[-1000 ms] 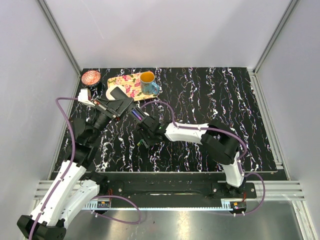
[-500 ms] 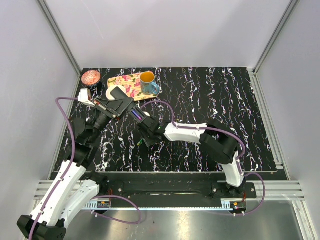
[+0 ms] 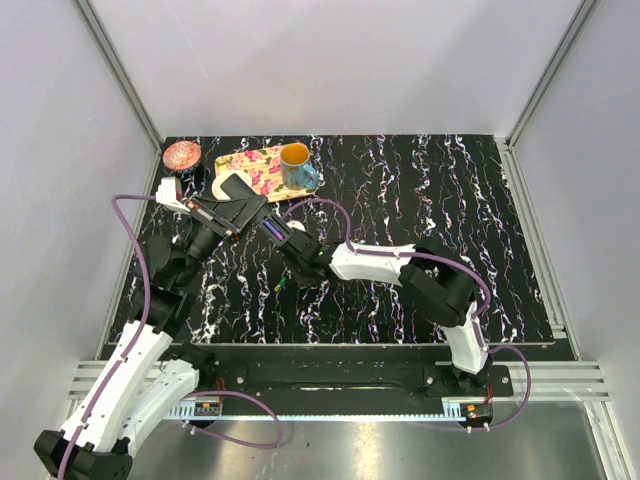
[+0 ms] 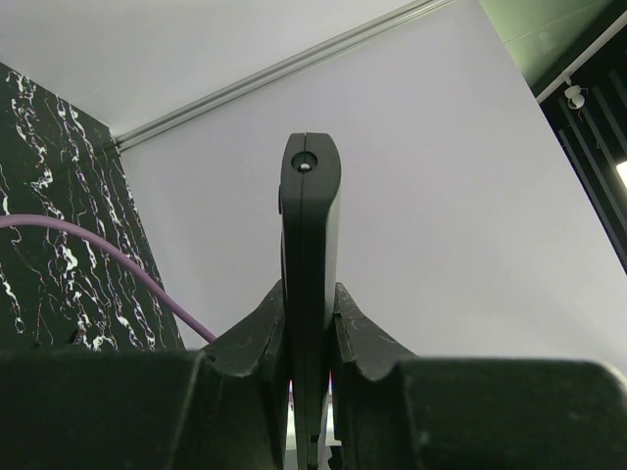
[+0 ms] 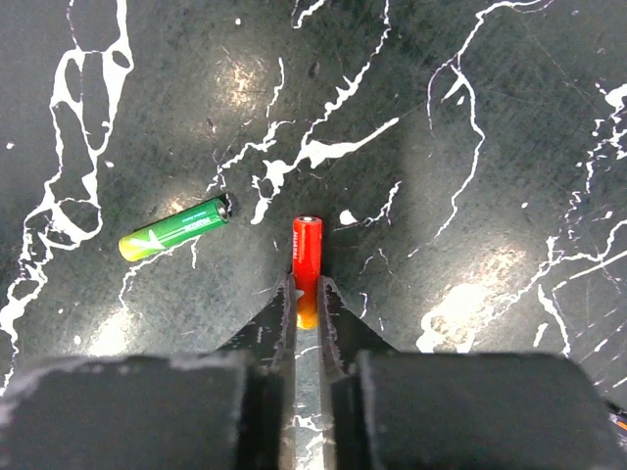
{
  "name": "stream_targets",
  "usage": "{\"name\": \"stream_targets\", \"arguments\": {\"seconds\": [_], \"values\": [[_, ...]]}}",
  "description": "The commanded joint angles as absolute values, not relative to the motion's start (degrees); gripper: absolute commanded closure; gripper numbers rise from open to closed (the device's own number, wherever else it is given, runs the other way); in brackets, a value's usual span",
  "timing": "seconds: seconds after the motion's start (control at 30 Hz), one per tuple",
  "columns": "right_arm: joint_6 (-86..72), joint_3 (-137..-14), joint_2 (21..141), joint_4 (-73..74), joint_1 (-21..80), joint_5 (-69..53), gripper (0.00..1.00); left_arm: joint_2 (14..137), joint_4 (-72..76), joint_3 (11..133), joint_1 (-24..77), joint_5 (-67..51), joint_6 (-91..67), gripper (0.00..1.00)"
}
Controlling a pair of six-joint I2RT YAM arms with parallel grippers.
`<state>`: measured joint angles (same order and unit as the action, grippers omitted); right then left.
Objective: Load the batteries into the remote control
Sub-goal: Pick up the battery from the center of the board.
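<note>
My right gripper (image 5: pixel 307 299) is pinched onto a red-and-orange battery (image 5: pixel 307 245), whose far end sticks out past my fingertips over the black marbled table (image 5: pixel 470 147). A green battery (image 5: pixel 174 228) lies loose on the table near it, not touching. My left gripper (image 4: pixel 310 323) is clamped on the black remote control (image 4: pixel 310 215), held edge-on between my fingers, near the floral tray (image 3: pixel 255 160).
</note>
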<state>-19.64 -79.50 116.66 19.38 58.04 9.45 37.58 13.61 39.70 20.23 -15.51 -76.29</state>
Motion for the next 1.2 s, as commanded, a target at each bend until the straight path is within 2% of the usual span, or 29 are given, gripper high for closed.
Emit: {"name": "stream_targets", "arguments": {"seconds": [0.0,0.4,0.53,0.83,0.93,1.17], "values": [[-20.30,-79.37,114.96,20.04,57.48,11.60,1.00,37.27,16.35,39.20,20.04,-14.50,-75.67,1.00],[-20.13,-79.19,112.15,20.74,57.57,12.48,1.00,37.00,16.09,39.20,20.04,-14.50,-75.67,1.00],[-18.55,-78.23,105.76,24.42,57.48,14.94,1.00,37.26,16.00,39.73,20.04,-14.59,-75.41,1.00],[-17.32,-65.84,91.24,27.77,51.87,17.84,1.00,38.14,18.54,37.62,20.04,-14.94,-75.32,1.00],[-17.14,-62.94,88.42,27.68,51.24,18.45,1.00,39.02,21.87,34.46,20.04,-17.57,-75.06,1.00],[-17.49,-59.07,84.03,27.16,51.15,18.72,1.00,43.50,40.40,22.17,20.04,-26.71,-77.34,1.00]]}}
